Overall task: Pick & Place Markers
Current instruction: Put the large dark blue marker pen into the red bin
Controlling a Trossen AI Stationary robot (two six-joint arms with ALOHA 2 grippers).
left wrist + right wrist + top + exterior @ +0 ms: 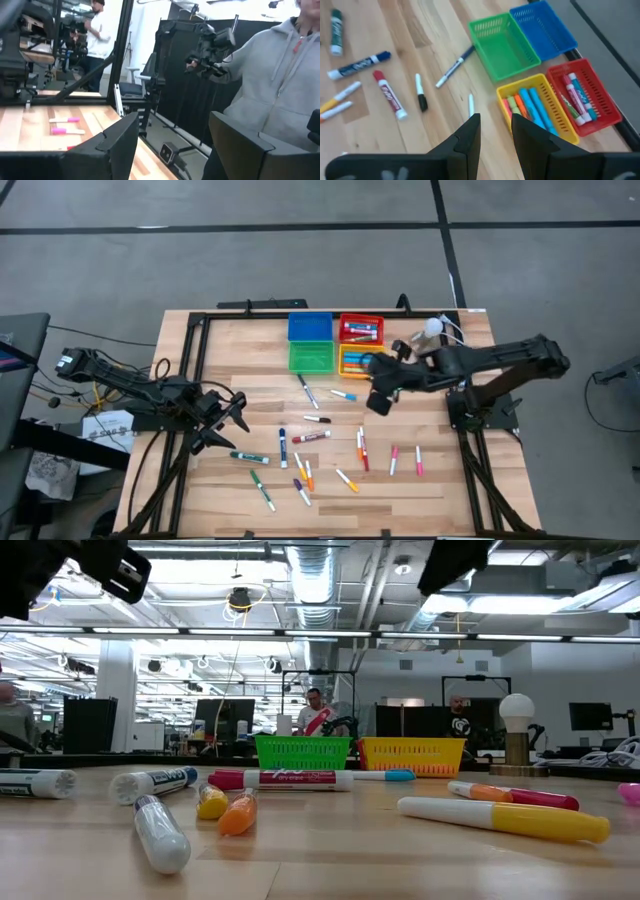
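While the wooden table (230, 350) is carrying everything, four bins are sitting together at its far edge: a blue bin (310, 327) beside a red bin (361, 328), with a green bin (311, 357) and a yellow bin (357, 361) just in front of them. The left arm is reaching in from the table's left side, and its left gripper (237, 420) is hovering above the bare wood with its fingers (117, 140) standing wide apart and gripping nothing. The right arm is stretching in from the right, and its right gripper (379, 401) is hanging just in front of the yellow bin; its fingers (470, 135) are showing a narrow gap with nothing between them.

Most markers (310, 437) are lying loose across the middle and near part of the table, well apart from the bins. A red-capped marker (390, 98) is lying beside a black-capped marker (420, 93), and a blue marker (359, 65) is lying near them. Several markers are already lying inside the yellow bin (530, 107) and the red bin (575, 100), while the green and blue bins are holding none that I can see. A white globe lamp (516, 718) is standing at the far right corner.
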